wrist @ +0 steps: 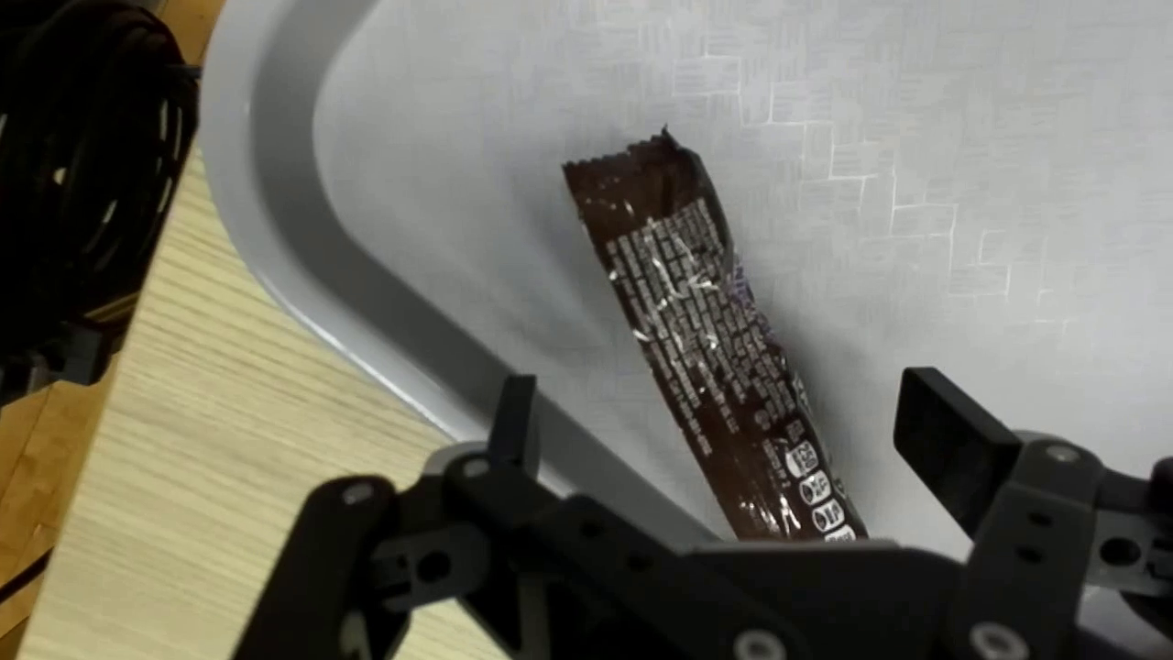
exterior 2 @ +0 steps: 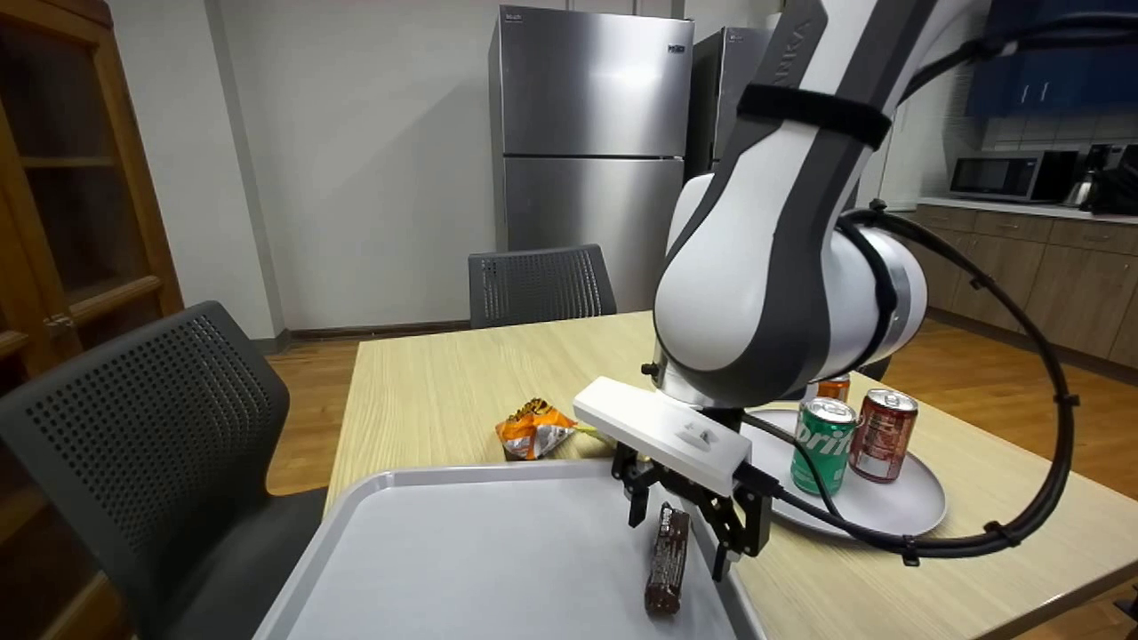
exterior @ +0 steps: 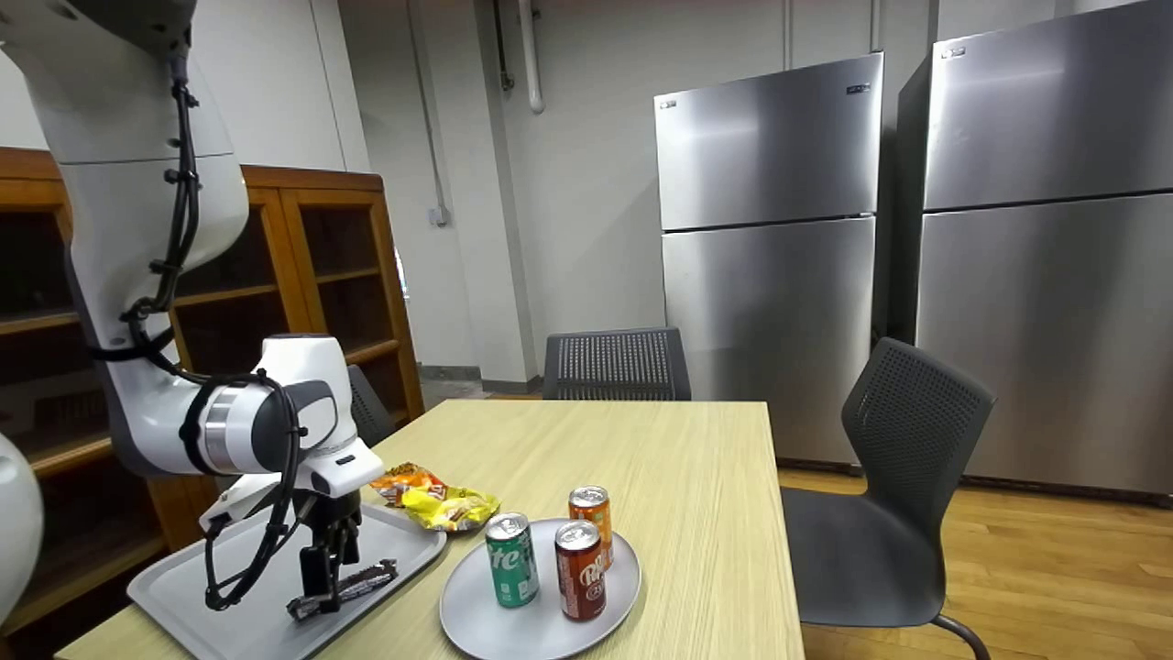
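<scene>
Nearest, see the gray tray [exterior 2: 498, 477] at the left of the table [exterior: 641, 458], with the brown wrapped bar [wrist: 696, 348] lying in it near the right edge. Just over the bar or around it, hard to tell which, see the gripper [exterior 2: 678, 540] pointing down with jaws spread wide and gripping nothing. In the wrist view, note a plain gap between the bar and the fingers [wrist: 953, 440] on either side; there alone, make out lines of pale print and a row of small pale marks on its face. Just right of the tray, find a round gray plate [exterior: 476, 610] bearing a green can [exterior: 511, 561], a dark red can [exterior: 580, 570] and, just beyond the latter, an orange can [exterior: 589, 504]. Along the tray's far side, spot an orange bag [exterior 2: 533, 431] in both exterior views; only in an exterior view, get most of a yellow bag [exterior: 449, 509] right beside it. Beyond the table, see a dark chair [exterior: 616, 364]. Farther back, find a wooden cabinet [exterior 2: 145, 196] on the left and a steel refrigerator [exterior: 770, 302]. Only in an exterior view, pick out a microwave [exterior 2: 996, 174] at the far right.
</scene>
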Controlling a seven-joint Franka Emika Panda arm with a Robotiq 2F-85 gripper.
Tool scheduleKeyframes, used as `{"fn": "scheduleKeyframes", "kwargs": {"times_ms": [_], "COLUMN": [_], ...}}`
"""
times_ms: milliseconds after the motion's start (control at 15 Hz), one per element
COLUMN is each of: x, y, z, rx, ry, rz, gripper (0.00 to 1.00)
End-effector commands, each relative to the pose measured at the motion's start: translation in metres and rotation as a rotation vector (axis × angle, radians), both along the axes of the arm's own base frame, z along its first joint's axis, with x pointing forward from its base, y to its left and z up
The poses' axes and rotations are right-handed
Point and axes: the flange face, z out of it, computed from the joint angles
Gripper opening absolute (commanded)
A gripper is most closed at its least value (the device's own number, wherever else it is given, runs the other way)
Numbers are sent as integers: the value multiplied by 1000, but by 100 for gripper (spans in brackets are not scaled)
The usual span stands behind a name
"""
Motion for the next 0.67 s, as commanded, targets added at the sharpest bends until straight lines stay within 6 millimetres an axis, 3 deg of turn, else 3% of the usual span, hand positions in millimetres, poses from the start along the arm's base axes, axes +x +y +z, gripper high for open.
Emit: {"fn": "scheduleKeyframes", "kwargs": {"times_ms": [0, 467, 533, 600], "x": [9, 14, 15, 15], "y": [2, 5, 5, 5], "z": [-4, -11, -11, -12], "rx": [21, 25, 25, 25], "ry": [11, 17, 16, 17], "rz": [19, 30, 31, 31], "gripper": [100, 97, 74, 72]}}
